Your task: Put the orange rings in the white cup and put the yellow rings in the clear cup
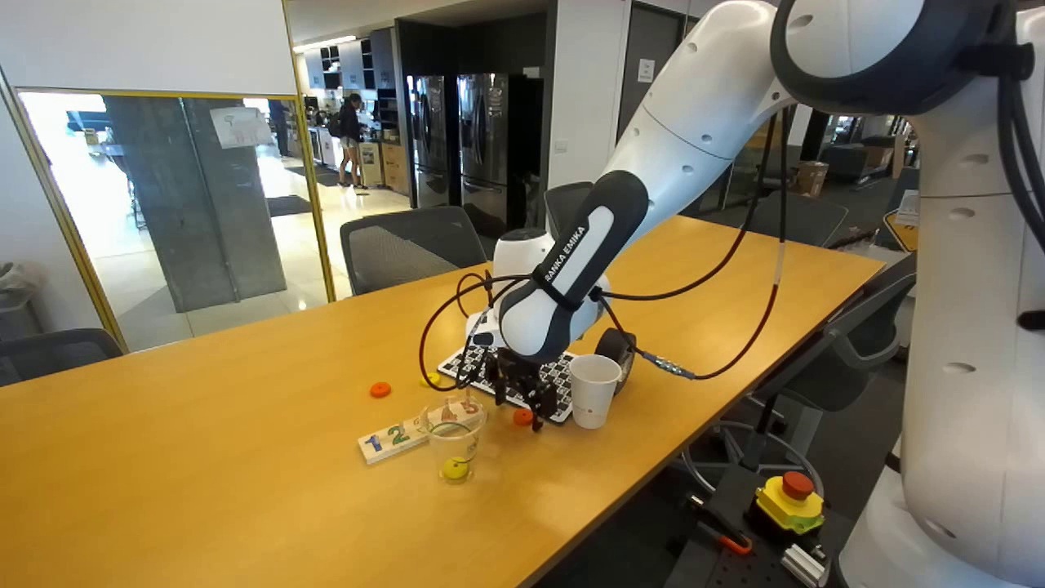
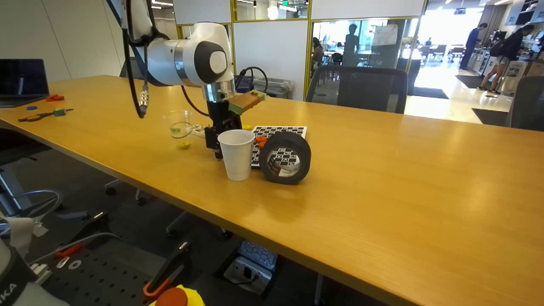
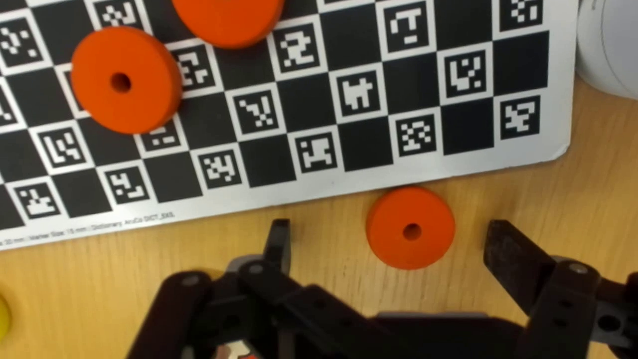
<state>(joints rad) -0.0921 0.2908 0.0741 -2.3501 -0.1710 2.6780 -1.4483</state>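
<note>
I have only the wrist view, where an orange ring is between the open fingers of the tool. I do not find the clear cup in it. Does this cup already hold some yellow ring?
Observer: Yes, in both exterior views a yellow ring lies at the bottom of the clear cup.
Operator: Thank you. The white cup is cut off at my upper right. Is there something close to it which I do not see?
Observer: Yes, a roll of dark tape stands on its edge beside it, in both exterior views.
</note>
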